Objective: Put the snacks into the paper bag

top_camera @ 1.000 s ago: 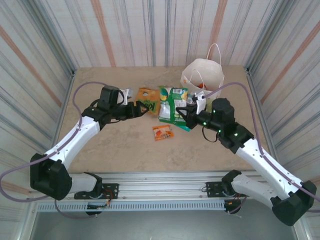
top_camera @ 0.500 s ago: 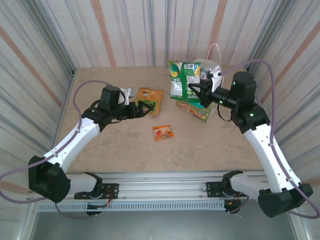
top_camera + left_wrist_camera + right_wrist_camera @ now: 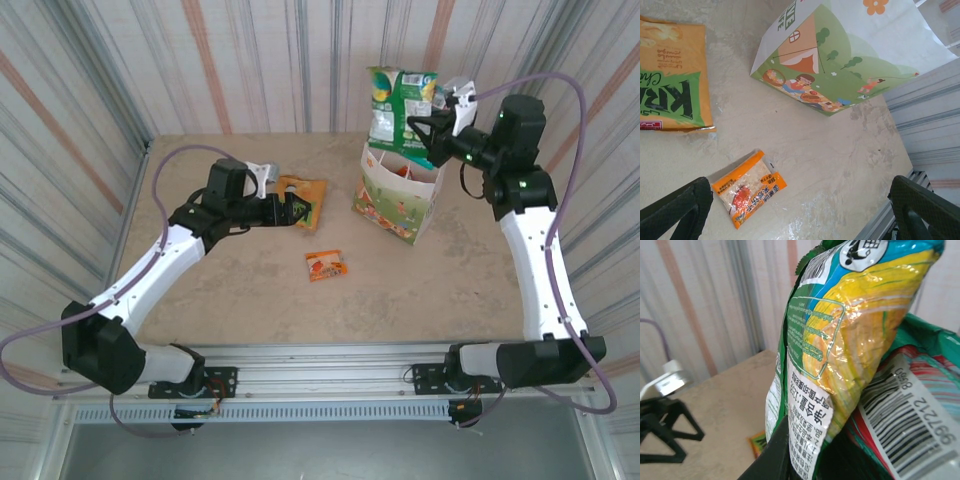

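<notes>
The right claw [image 3: 428, 128] is up in the air above the mouth of the paper bag [image 3: 395, 208], closed on the lower edge of the green packet [image 3: 398, 100], which hangs upright over the opening without touching the bag. In the right wrist view the green packet [image 3: 835, 340] is close to the camera, its yellow and blue print crinkled, and a surface with a barcode is pressed against its right side; whether that is a second packet cannot be told. The paper bag stands upright on the table [image 3: 220, 290], towards the far right, with something orange just visible inside its mouth. The left claw [image 3: 297, 212] is well up in the air over the near edge of the orange packet [image 3: 300, 192] with green lettering, its two fingers spread wide and gripping nothing. In the left wrist view, the left claw [image 3: 800, 207] has a finger at each lower corner, with the small orange-red packet [image 3: 750, 187] lying flat on the table between them, the orange packet [image 3: 670, 85] to the upper left and the paper bag [image 3: 850, 75] beyond.
</notes>
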Tool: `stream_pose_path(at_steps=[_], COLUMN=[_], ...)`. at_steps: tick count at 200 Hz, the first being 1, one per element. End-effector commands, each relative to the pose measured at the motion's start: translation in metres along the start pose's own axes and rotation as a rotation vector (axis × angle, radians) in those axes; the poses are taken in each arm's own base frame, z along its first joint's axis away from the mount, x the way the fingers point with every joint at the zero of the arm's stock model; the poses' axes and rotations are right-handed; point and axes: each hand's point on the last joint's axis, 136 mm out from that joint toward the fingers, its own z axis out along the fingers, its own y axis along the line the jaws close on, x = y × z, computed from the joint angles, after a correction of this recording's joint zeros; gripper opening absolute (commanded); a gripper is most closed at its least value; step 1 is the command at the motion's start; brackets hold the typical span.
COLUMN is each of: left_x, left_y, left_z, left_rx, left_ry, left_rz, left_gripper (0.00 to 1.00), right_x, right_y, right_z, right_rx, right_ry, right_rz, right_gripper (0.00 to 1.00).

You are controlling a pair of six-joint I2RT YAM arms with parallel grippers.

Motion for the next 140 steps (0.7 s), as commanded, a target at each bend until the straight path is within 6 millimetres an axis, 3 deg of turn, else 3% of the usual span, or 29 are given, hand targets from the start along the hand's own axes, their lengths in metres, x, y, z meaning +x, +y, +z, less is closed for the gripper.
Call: stream_pose_path(at_steps=[1, 37, 76, 106, 125, 140], left_x=[-0.007, -0.008, -0.009, -0.011, -0.012, -0.011], left_y=[-0.006, -0.005, -0.004, -0.004, -0.005, -0.003], left_z=[0.001, 0.004, 0.005, 0.006, 0.008, 0.010], left_rx=[0.001, 0.002, -0.004, -0.005, -0.003, -0.004], left_ry=[-0.006, -0.006, -0.003, -0.004, -0.001, 0.004], left_rz=[0.039, 0.039, 0.038, 0.040, 0.037, 0.037], left_gripper=[0.96, 0.95, 0.95, 0.95, 0.95, 0.95], right_x=[-0.036, -0.044, -0.067, -0.081, -0.080, -0.066], right_y=[-0.014, -0.046, -0.048, -0.063, -0.071, -0.077], right_z=[-0.004, 0.010, 0.015, 0.013, 0.013, 0.018], right_rx=[0.011, -0.005, -0.087, -0.008, 0.012, 0.017], right_ry=[-0.098, -0.154, -0.233, -0.254, -0.239, -0.201], right_rz=[-0.089, -0.022, 0.006, -0.018, -0.020, -0.001], right_gripper=[0.00, 0.00, 0.00, 0.00, 0.00, 0.00])
